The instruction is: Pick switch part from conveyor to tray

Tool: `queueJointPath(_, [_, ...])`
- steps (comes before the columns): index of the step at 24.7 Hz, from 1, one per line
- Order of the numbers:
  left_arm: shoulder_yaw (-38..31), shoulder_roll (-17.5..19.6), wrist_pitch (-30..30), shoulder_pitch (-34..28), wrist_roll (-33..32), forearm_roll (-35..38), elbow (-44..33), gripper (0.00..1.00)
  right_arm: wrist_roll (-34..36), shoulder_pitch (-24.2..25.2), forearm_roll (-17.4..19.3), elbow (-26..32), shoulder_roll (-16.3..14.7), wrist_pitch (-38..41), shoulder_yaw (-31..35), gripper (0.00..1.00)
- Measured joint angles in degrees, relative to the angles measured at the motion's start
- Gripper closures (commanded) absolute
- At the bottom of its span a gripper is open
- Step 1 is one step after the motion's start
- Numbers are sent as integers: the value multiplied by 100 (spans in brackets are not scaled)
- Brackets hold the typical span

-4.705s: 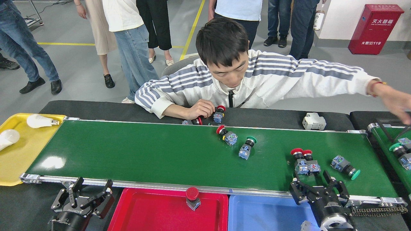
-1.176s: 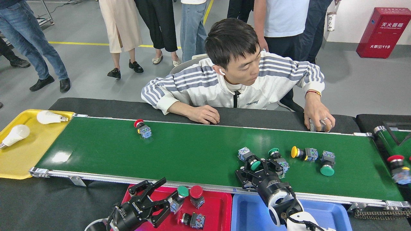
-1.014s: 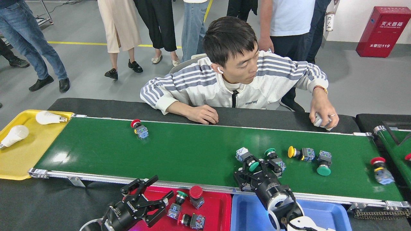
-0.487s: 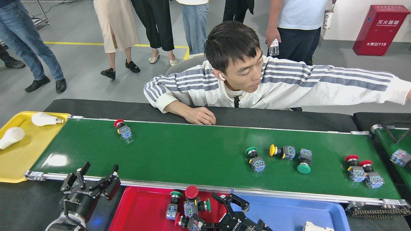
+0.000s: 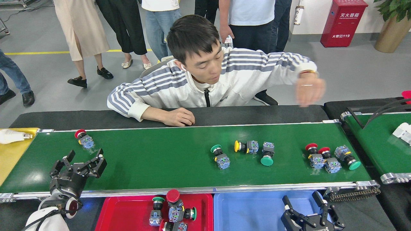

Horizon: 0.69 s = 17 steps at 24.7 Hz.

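Observation:
The conveyor is the long green belt with a silver frame. Several switch parts lie on it: a red-capped one at far left, a green-capped one, a yellow-capped one and another green one mid-belt, and a cluster at right. My left gripper hangs open over the belt's near left edge, just short of the red-capped switch, holding nothing. My right gripper is open and empty at the blue tray's right end. The red tray holds several switch parts.
A person leans on the far side, one hand at the belt's far edge and the other raised. A yellow tray with a bulb sits at left. A second green belt at right carries a white part.
My left gripper moved from beside the red tray onto the belt near the red-capped switch. My right gripper moved from the red tray to the blue tray's right end. Parts drifted left.

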State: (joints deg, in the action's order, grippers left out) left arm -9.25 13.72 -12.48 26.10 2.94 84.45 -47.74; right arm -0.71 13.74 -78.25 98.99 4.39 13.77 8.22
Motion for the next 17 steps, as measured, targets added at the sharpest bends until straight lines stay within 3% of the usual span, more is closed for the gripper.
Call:
queueJointPath(5, [404, 20, 645, 816, 50, 0, 1120, 0, -35, -1095, -443, -710, 0, -941, -1060, 2])
queueJointPath(11, [639, 216, 1450, 1115, 422, -9, 2007, 0, -161, -2697, -506, -2426, 58, -2135, -2674, 2])
queueJointPath(15, [662, 225, 1538, 1112, 481, -10, 1959, 0, -176, -3006, -482, -3014, 255, -2575, -2891, 2])
queueJointPath(17, [674, 181, 1401, 1057, 490, -11, 1719, 0, -180, -3059, -476, -3178, 258, -2697, -2891, 8])
